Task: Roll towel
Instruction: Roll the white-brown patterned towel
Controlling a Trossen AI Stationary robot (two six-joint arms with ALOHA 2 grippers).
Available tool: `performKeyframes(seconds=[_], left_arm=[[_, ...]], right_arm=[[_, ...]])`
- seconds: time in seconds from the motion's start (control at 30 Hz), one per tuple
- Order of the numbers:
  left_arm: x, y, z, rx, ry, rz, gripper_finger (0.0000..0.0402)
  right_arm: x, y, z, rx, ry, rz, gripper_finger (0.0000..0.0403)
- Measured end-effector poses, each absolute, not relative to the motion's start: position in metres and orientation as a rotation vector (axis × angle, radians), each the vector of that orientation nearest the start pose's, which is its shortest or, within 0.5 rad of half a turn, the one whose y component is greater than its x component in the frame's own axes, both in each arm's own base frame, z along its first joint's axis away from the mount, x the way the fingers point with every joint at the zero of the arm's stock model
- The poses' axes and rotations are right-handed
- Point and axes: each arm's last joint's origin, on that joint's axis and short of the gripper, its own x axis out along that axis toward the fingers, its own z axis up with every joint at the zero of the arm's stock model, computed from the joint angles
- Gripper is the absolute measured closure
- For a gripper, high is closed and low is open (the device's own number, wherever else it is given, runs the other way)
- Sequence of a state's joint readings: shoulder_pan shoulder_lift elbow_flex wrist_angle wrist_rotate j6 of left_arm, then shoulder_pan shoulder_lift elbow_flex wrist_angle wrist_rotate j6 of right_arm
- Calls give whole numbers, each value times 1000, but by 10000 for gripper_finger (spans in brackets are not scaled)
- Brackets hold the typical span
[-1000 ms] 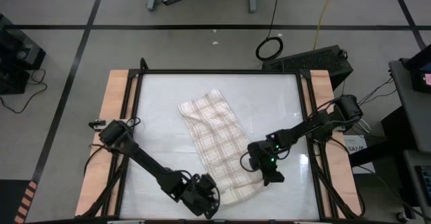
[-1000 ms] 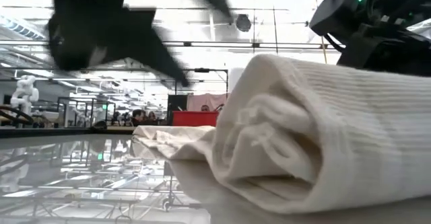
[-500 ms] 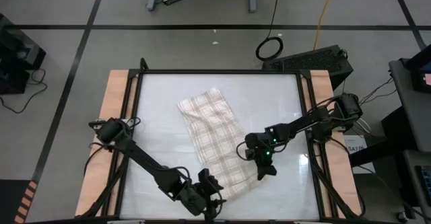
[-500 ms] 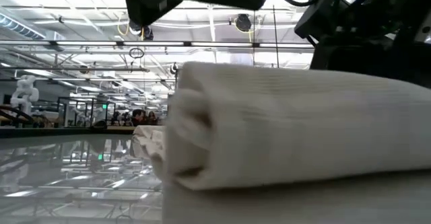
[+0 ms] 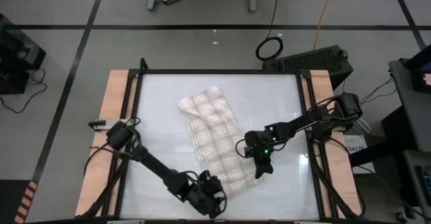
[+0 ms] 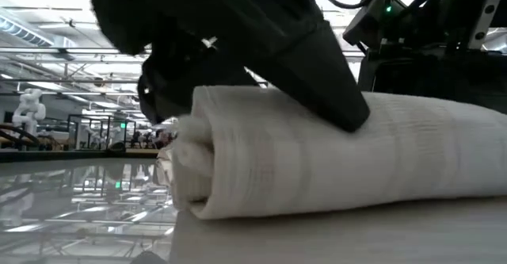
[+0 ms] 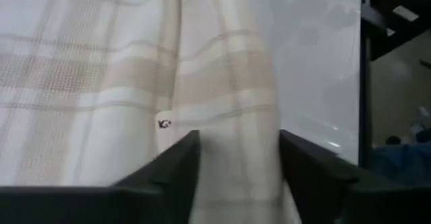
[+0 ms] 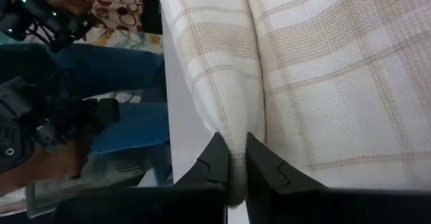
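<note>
The cream towel with tan plaid stripes [image 5: 210, 126] lies flat and slantwise on the white table. Its near end is wound into a roll [image 5: 236, 181], which fills the low view [image 6: 341, 157]. My left gripper [image 5: 214, 192] is at the roll's left end, its fingers on either side of the roll [image 7: 232, 116]. My right gripper [image 5: 260, 169] is at the roll's right end, shut on the cloth [image 8: 222, 69]. My left gripper has the roll's left end [image 7: 232, 153] between its two fingers [image 7: 178, 167], which lie across the roll. It comes slanting down from the left. The roll rests on the table and on the flat part of the towel. My right gripper pinches the roll's right end [image 8: 234, 146] between its nearly shut fingertips [image 8: 215, 158]. The fingers point along the roll. Several wound layers run into the pinch. The roll lies on the table.
The table has a black frame and wooden side strips [image 5: 116, 116]. Bare white tabletop [image 5: 158, 103] lies to the left, right and far side of the towel. A person's legs in blue [image 8: 128, 96] show beyond the table's edge in the right wrist view.
Both grippers have moved a little toward the table's far edge with the roll. The roll has turned over and advanced up the towel, away from the near edge, and looks rounder and tidier. The towel's far part has stayed flat where it was.
</note>
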State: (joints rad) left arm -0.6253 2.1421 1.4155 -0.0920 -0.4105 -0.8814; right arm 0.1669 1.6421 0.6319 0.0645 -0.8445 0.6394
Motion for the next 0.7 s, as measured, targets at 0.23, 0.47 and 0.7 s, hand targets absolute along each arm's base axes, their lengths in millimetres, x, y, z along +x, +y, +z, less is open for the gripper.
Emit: performKeyframes(seconds=[0.23, 0.47, 0.7], left_arm=[[383, -238, 139, -501, 776, 95, 383], [391, -221, 136, -615, 859, 77, 390], [398, -215, 137, -713, 856, 15, 392]], right_arm=[[263, 66, 120, 860, 1216, 606, 379], [261, 66, 125, 801, 1190, 622, 329], [244, 62, 153, 664, 1146, 543, 213]])
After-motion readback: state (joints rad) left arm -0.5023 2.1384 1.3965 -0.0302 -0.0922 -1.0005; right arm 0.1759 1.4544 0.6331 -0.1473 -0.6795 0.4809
